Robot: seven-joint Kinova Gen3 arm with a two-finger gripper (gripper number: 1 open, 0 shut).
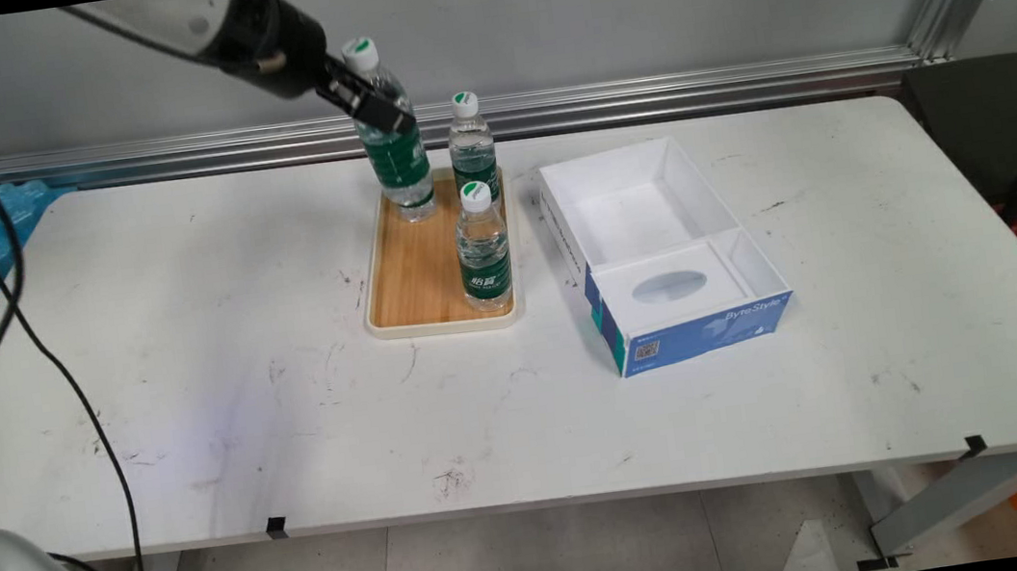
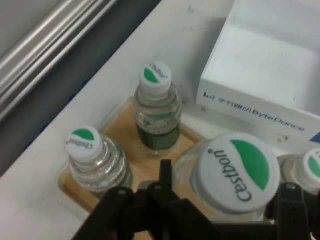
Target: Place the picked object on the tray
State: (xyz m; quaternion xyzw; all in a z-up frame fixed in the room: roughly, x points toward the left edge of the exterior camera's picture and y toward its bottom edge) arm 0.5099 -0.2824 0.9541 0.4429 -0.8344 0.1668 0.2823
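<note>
Bottle [image 1: 391, 135] gripped at the shoulder by the gripper [image 1: 372, 103], fingers clamped on it, tilted over the wooden tray's [image 1: 411, 283] far-left corner; 3 more bottles stand alongside.

White table [image 1: 188, 364], scuffed, with 2 items directly on top: wooden tray [image 1: 414, 268] near centre, carrying 3 bottles; open white-and-blue box [image 1: 659, 248] just beside the tray, toward the picture's right.
</note>
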